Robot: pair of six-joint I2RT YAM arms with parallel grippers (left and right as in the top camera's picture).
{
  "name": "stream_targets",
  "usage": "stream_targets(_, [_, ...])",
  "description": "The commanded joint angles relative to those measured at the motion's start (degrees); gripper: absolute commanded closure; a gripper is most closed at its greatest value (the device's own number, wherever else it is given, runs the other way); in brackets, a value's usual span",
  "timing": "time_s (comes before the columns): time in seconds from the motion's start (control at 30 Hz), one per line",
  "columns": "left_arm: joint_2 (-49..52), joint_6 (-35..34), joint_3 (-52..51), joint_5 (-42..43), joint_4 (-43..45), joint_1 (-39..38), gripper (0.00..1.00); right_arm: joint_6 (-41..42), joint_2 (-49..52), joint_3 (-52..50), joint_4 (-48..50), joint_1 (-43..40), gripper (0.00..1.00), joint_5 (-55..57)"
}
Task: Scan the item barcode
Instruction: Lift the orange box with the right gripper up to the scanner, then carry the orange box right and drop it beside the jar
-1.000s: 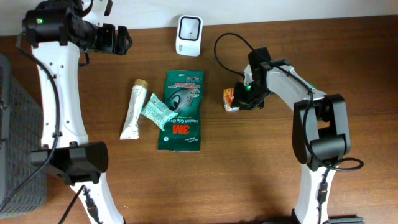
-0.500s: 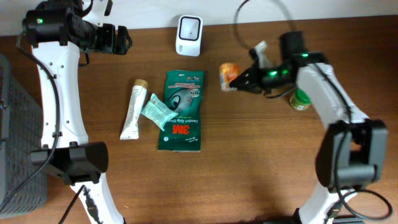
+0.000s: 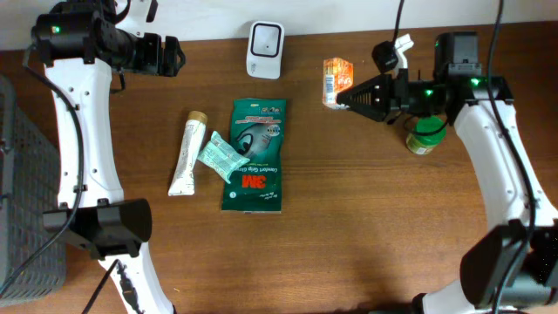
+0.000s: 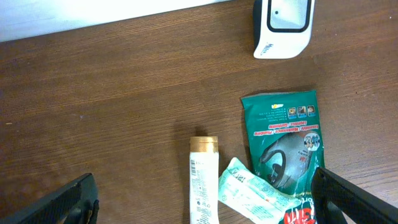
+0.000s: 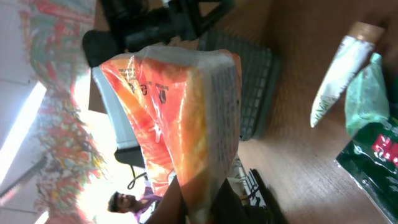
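Note:
My right gripper (image 3: 345, 95) is shut on a small orange packet (image 3: 336, 80), holding it in the air to the right of the white barcode scanner (image 3: 265, 50) at the table's back edge. In the right wrist view the orange packet (image 5: 180, 106) stands up from between my closed fingers (image 5: 186, 205), and a clear side with fine print faces the camera. My left gripper (image 3: 170, 54) hangs open at the back left, well apart from the scanner (image 4: 283, 25). Its fingers (image 4: 74, 200) stand wide with nothing between them.
A green 3M pouch (image 3: 253, 155), a pale teal sachet (image 3: 220, 155) and a white tube (image 3: 187, 154) lie at centre-left. A green-lidded jar (image 3: 423, 137) stands under my right arm. A grey basket (image 3: 22, 201) sits at the left edge.
My right gripper closed on the orange packet, lifted it off the table and carried it up and back, level with the scanner. The left arm has not moved.

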Motion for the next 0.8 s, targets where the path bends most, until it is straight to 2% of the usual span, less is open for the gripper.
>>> stream_targets(0.0, [-1.01,0.55,0.68,0.61,0.13,0.11,0.01,-0.48,-1.42,-0.02,0.28,0.17,0.96,2.27])
stream_targets(0.3, [-1.01,0.55,0.68,0.61,0.11,0.11,0.01,-0.28,-1.42,-0.02,0.04,5.46,0.96,15.82])
stream_targets(0.37, [-1.01,0.55,0.68,0.59,0.11,0.15,0.01,0.37,-1.42,0.22,-1.22,7.04,0.96,22.4])
stream_targets(0.43, [-1.01,0.55,0.68,0.61,0.11,0.15,0.01,0.59,-1.36,3.06,-5.4,9.81,0.96,35.32])
stream_targets(0.5, [-1.01,0.55,0.68,0.61,0.11,0.15,0.01,0.52,-0.44,9.55,-11.17,12.66,0.96,49.11])
stream_targets(0.63, [-1.01,0.52,0.68,0.61,0.11,0.15,0.01,-3.76,12.37,36.68,-22.51,20.28,0.96,69.46])
stream_targets(0.73, [-1.01,0.55,0.68,0.59,0.11,0.15,0.01,-8.26,26.49,56.13,-21.4,24.02,0.96,86.47])
stream_targets(0.77, [-1.01,0.55,0.68,0.61,0.11,0.15,0.01,-11.04,29.27,57.83,-18.23,24.72,0.96,90.53])
